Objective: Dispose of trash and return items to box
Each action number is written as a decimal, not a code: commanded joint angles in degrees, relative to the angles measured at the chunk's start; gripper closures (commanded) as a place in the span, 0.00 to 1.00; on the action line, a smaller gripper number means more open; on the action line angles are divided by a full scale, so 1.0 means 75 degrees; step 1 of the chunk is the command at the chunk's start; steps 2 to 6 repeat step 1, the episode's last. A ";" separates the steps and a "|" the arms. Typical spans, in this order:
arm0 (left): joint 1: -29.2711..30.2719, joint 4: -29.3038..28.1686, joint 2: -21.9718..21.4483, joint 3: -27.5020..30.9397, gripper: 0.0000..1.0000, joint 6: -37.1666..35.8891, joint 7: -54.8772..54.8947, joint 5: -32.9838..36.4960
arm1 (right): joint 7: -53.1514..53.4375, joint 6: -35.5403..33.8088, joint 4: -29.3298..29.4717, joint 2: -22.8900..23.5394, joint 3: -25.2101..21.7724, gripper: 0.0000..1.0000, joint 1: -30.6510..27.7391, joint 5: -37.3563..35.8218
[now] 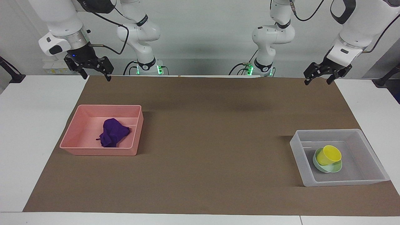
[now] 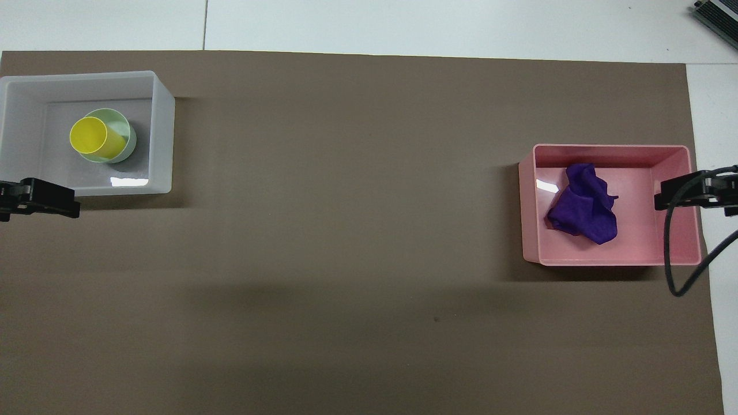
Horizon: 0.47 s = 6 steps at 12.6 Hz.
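The trash, a crumpled purple cloth [image 1: 114,136] [image 2: 582,204], lies in the pink tray [image 1: 97,151] [image 2: 611,148]. The translucent box [image 1: 343,182] [image 2: 164,132] holds the items: a yellow cup [image 1: 329,155] [image 2: 92,137] leaning in a mint-green bowl [image 1: 334,168] [image 2: 124,124]. My left gripper [image 1: 317,82] [image 2: 40,199] hangs open and empty, raised by the box's robot-side edge at the left arm's end. My right gripper [image 1: 95,76] [image 2: 686,193] hangs open and empty, raised over the pink tray at the right arm's end.
A brown mat [image 1: 212,131] [image 2: 346,230] covers most of the white table [image 1: 34,125]. The pink tray stands at the right arm's end, the box at the left arm's end. A black cable [image 2: 671,253] loops down from the right gripper.
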 commanded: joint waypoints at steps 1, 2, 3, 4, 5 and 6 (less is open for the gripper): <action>-0.0076 0.0074 0.0030 0.0057 0.00 -0.0170 0.0071 0.0160 | -0.0158 0.0197 -0.0269 -0.0195 -0.0001 0.00 0.0007 0.0070; -0.0076 0.0074 0.0030 0.0057 0.00 -0.0170 0.0071 0.0160 | -0.0158 0.0197 -0.0269 -0.0195 -0.0001 0.00 0.0007 0.0070; -0.0076 0.0074 0.0030 0.0057 0.00 -0.0170 0.0071 0.0160 | -0.0158 0.0197 -0.0269 -0.0195 -0.0001 0.00 0.0007 0.0070; -0.0076 0.0074 0.0030 0.0057 0.00 -0.0170 0.0071 0.0160 | -0.0158 0.0197 -0.0269 -0.0195 -0.0001 0.00 0.0007 0.0070; -0.0076 0.0074 0.0030 0.0057 0.00 -0.0170 0.0071 0.0160 | -0.0158 0.0197 -0.0269 -0.0195 -0.0001 0.00 0.0007 0.0070; -0.0076 0.0074 0.0030 0.0057 0.00 -0.0170 0.0071 0.0160 | -0.0158 0.0197 -0.0269 -0.0195 -0.0001 0.00 0.0007 0.0070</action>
